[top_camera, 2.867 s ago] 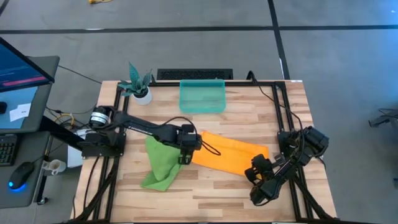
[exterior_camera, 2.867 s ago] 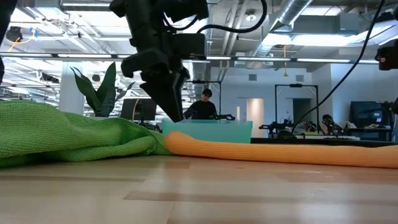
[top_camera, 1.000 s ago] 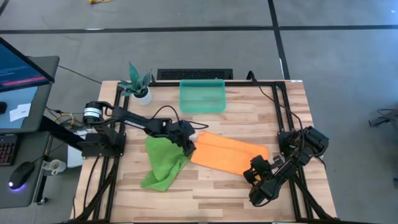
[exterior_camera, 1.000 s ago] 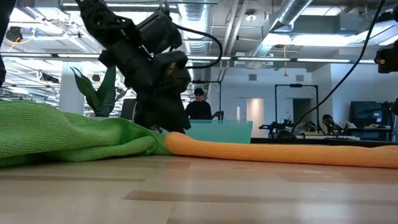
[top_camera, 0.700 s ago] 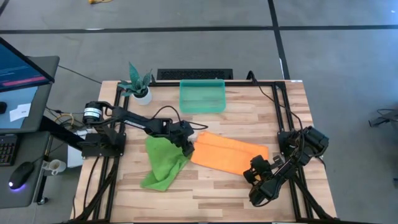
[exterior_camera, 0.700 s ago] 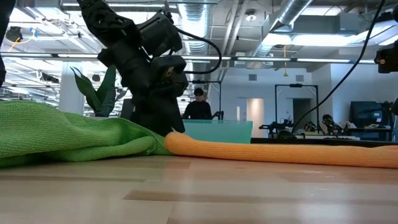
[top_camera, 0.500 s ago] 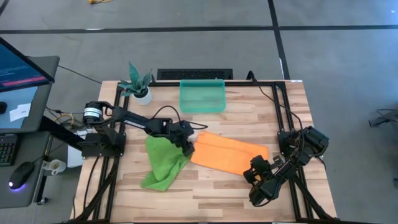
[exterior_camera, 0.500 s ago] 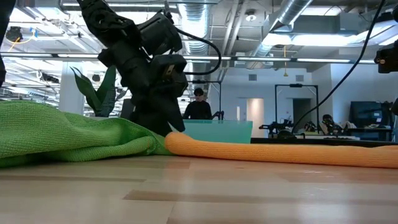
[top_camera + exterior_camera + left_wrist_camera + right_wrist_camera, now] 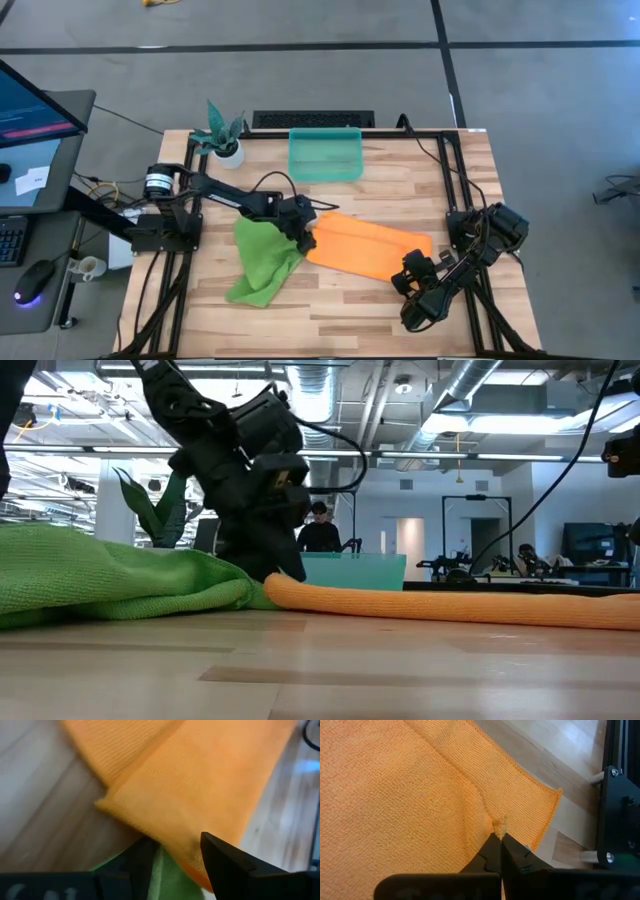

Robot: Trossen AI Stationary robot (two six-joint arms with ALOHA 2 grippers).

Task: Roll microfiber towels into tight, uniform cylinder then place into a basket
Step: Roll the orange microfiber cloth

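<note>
Parted jaws on my left gripper sit low at the near-left corner of the orange-yellow towel, right where it overlaps the lime green towel. Through the left wrist camera I see my two dark fingers spread apart, with the folded orange corner lying between and just ahead of them and a sliver of green showing in the gap underneath. I see no cloth pinched. From table height the gripper comes down onto the seam where the green heap meets the orange edge.

Behind those jaws, toward the far edge of the wooden table, stands the teal basket, holding neither towel. Off to its left is a small white pot with a teal plant.

The green towel trails in a crumpled strip from the left jaws toward the near-left of the table. The orange towel spreads flat from the left jaws across to my right gripper.

My right jaws are closed, pinching a small tuft of the orange towel near its right-hand corner; the wrist camera shows the fingertips meeting on a puckered bit of fabric, with the cloth's hemmed edge just beyond. A black frame rail runs beside that corner.
</note>
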